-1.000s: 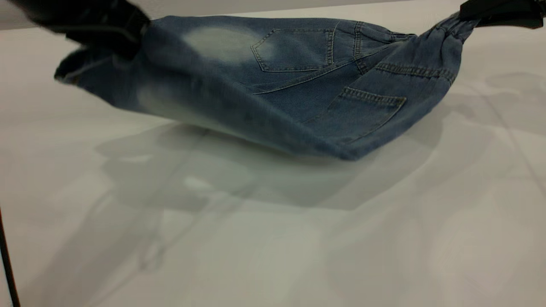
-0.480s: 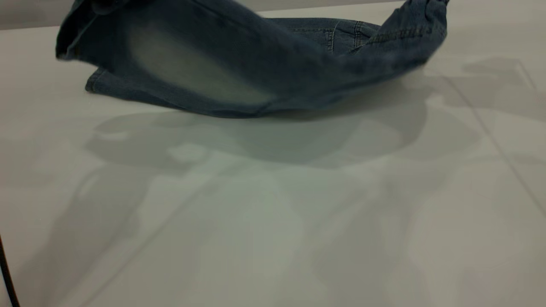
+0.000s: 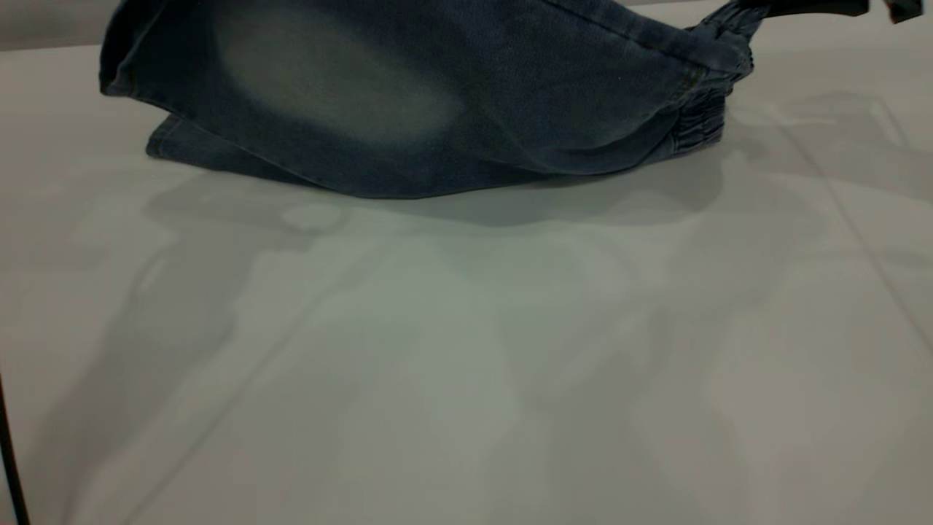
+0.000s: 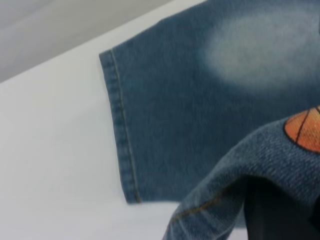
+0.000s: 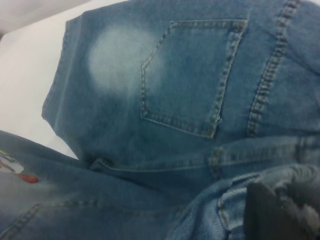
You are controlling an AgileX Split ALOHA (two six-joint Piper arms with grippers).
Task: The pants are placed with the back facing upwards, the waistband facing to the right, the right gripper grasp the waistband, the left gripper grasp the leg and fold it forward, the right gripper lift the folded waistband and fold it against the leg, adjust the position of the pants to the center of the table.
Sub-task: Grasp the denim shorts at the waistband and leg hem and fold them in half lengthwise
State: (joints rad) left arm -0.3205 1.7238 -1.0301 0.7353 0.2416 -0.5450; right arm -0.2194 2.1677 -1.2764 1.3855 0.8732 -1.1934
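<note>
We are holding the pants (image 3: pixel 408 95) up at the far side of the worktop (image 3: pixel 466 350), one leg raised and draped forward while the other leg is lying flat beneath it, its hem (image 4: pixel 120 125) resting on the surface. The right gripper (image 3: pixel 802 7) is reaching in from the upper right and appears to be clamping the bunched elastic waistband (image 3: pixel 703 124), which is lifting away from the worktop; the right wrist view is showing dark gripper parts (image 5: pixel 282 210) buried in gathered denim above the back pocket (image 5: pixel 190 75). The left gripper (image 4: pixel 280 210) is showing only as a dark shape under a fold of the raised leg, so we are judging that it is closed on the cloth there.

We are reading this denim as soft but fairly heavy: it is sagging between the two holds and will be swinging rather than keeping shape. The doubled hems and the thick waistband are the firmest places to take hold, since single layers may be slipping or dragging the lower leg along. We are judging the lengthwise fold as under way, not yet laid flat.
</note>
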